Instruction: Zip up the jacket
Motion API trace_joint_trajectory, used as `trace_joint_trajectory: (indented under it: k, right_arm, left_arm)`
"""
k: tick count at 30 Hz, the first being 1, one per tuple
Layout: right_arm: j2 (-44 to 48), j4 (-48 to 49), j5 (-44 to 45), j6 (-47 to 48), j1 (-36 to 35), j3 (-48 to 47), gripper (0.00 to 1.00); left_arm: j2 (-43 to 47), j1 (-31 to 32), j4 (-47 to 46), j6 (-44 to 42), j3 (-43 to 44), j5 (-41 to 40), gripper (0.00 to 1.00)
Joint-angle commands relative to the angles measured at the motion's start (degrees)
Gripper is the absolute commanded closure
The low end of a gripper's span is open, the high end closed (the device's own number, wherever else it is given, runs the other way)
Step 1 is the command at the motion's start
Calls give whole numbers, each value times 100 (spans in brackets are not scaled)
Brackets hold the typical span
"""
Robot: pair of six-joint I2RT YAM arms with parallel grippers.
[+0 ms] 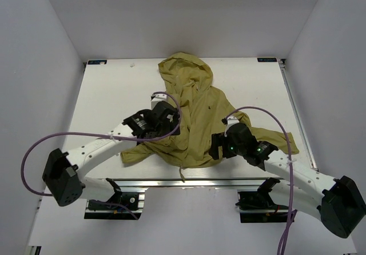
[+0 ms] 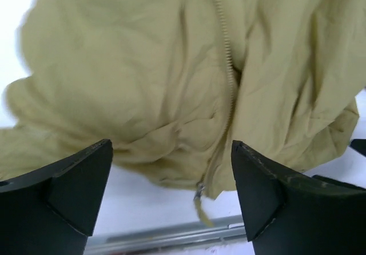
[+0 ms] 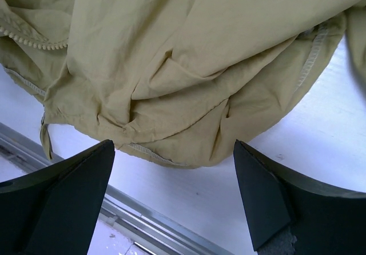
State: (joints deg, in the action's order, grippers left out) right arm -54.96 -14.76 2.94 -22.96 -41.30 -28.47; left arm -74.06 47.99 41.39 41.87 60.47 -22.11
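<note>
The olive jacket (image 1: 191, 115) lies crumpled in the middle of the white table, hood toward the far side. Its zipper (image 2: 227, 49) runs down the front to a slider with a fabric pull tab (image 2: 201, 203) at the bottom hem, near the table's front rail. My left gripper (image 1: 168, 120) is open above the jacket's left side; its fingers (image 2: 74, 186) frame the hem and slider. My right gripper (image 1: 216, 145) is open above the jacket's lower right hem (image 3: 171, 146), with nothing between its fingers (image 3: 269, 198).
A metal rail (image 1: 189, 182) runs along the table's near edge, just below the jacket's hem. White walls enclose the table (image 1: 114, 89) on three sides. Purple cables (image 1: 63, 138) loop from both arms.
</note>
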Motion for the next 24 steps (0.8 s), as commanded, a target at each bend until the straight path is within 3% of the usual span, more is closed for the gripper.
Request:
trace_joint_trajectory:
  k: [1,3,4,8,10,11,13,16,24]
  right_arm:
    - [-146,316,-197,-270,17,-10,11]
    - [-190,430,-215,-340,17,78,11]
    - [-234,439,-215,-393,17,87,11]
    - [-235,378,-83,-472,25,87,11]
    - [-182,395,31,-481,17,140,11]
    - [-164,430,49,-473,17,166,11]
    - [-121,466,66,-472,17,219,11]
    - [-146,501,75,-438,17,245,11]
    - [-313,562,295,-332,52,272,11]
  left_arm:
    - [-362,-17,-930,-398,69,444,7]
    - [-836,-26,-1106,-486,210,418,21]
    - [-1029,-44,-1072,-478,463,366,34]
    - [-2022,-44,-353,-495,1098,427,64]
    - [-2130,-53,-123,-469,1099,243,70]
    - [-2139,-53,-35,-443,994,225,81]
    - [-2051,-44,-69,-434,810,381,93]
    - [-1753,35,-419,-451,257,1573,100]
    - [-1076,817,-149,-206,-930,2411,100]
